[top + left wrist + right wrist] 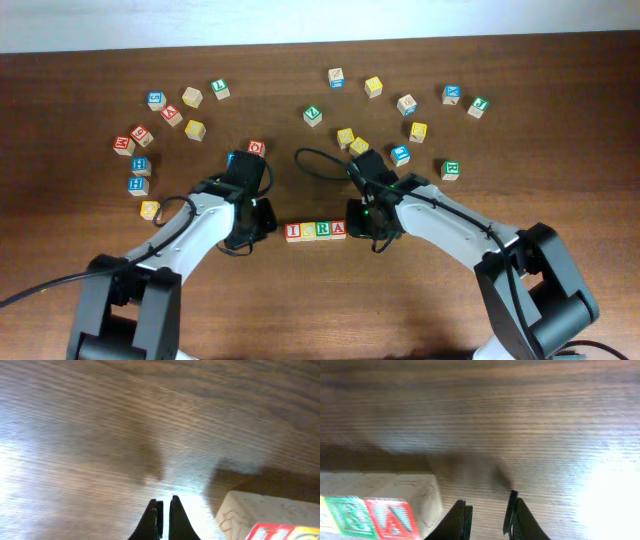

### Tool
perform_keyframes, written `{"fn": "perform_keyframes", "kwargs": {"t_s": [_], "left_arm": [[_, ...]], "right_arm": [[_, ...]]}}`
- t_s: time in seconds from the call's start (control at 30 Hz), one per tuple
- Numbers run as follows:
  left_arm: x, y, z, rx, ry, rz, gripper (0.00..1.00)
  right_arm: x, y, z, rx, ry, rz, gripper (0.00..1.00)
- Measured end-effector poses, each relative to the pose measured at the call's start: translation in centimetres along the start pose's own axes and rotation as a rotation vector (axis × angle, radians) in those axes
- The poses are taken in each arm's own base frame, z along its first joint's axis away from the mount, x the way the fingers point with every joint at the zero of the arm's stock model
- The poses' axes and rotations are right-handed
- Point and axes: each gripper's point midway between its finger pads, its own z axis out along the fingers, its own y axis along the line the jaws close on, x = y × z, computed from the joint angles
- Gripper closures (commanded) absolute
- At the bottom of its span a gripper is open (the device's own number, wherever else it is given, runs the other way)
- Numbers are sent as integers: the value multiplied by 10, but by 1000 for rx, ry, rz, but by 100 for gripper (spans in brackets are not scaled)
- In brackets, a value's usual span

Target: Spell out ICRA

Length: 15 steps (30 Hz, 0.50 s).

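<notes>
Dark wood counter (320,305) carries everything. Over it the right tool (487,512) stands slightly parted and empty, just beside the red A cube (394,518) that ends the ICRA row (316,231) mid-counter. Opposite, the left tool (162,512) is clenched on nothing. Best to lift straight up, so neither finger nudges the row.
</notes>
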Motion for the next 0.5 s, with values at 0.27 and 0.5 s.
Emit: {"fn": "perform_keyframes", "kwargs": {"t_s": [0.27, 0.5], "left_arm": [[-21, 10, -127, 133, -329, -1, 52], [-3, 31, -174, 123, -455, -10, 1]], "right_arm": [[-18, -38, -112, -7, -107, 110, 57], [29, -56, -208, -59, -293, 92, 1]]}}
